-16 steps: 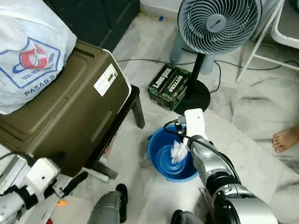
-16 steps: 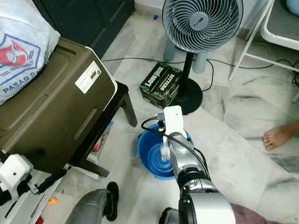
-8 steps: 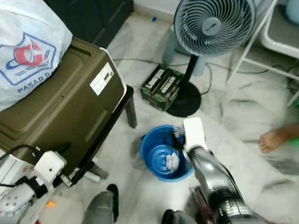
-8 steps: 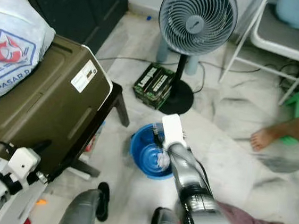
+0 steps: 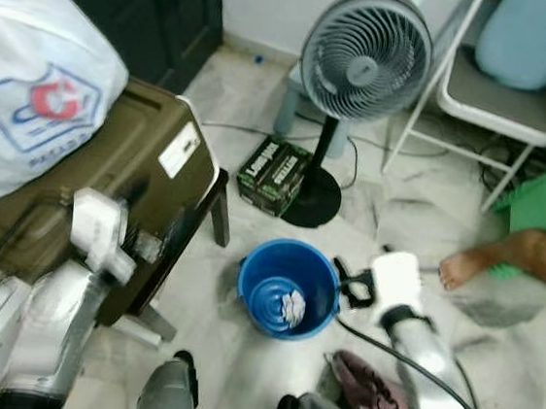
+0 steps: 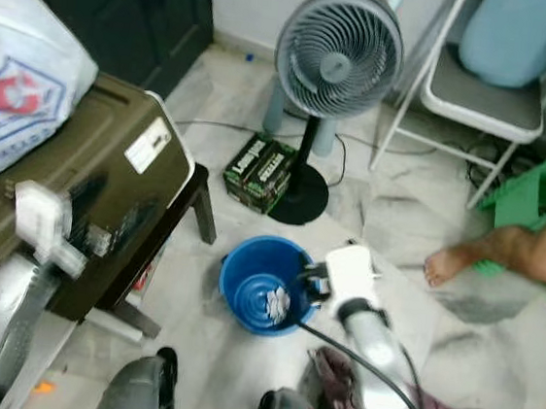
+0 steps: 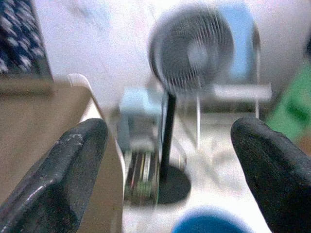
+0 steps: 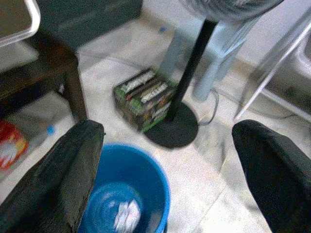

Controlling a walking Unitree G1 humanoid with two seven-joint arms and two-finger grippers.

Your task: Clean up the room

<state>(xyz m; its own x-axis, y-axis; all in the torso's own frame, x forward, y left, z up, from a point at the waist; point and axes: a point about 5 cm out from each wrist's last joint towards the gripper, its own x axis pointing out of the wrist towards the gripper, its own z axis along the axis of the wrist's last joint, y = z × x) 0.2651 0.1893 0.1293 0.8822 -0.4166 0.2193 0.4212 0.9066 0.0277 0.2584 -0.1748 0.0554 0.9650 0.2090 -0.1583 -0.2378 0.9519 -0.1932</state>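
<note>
A blue bucket [image 5: 264, 274] stands on the marble floor with a crumpled white paper wad [image 5: 291, 307] lying inside it. My right gripper [image 5: 348, 283] hovers just outside the bucket's right rim, open and holding nothing. In the right wrist view its fingers [image 8: 73, 170] are spread wide above the bucket [image 8: 141, 170] and the wad [image 8: 126, 216]. My left gripper [image 5: 158, 227] is raised in front of the olive case, blurred. The left wrist view shows that gripper [image 7: 167, 127] open and holding nothing.
An olive hard case [image 5: 152, 143] rests on a dark stool, with a white plastic bag [image 5: 42, 83] on top. A standing fan [image 5: 366, 58] and a green carton [image 5: 276, 171] are behind the bucket. A folding chair [image 5: 499, 101], a person's foot [image 5: 462, 268] and pink cloth [image 5: 370, 400] are on the right.
My right gripper let the white wad drop into the bucket and drew back to the bucket's right. My left arm rose in front of the olive case. The camera tilted up.
</note>
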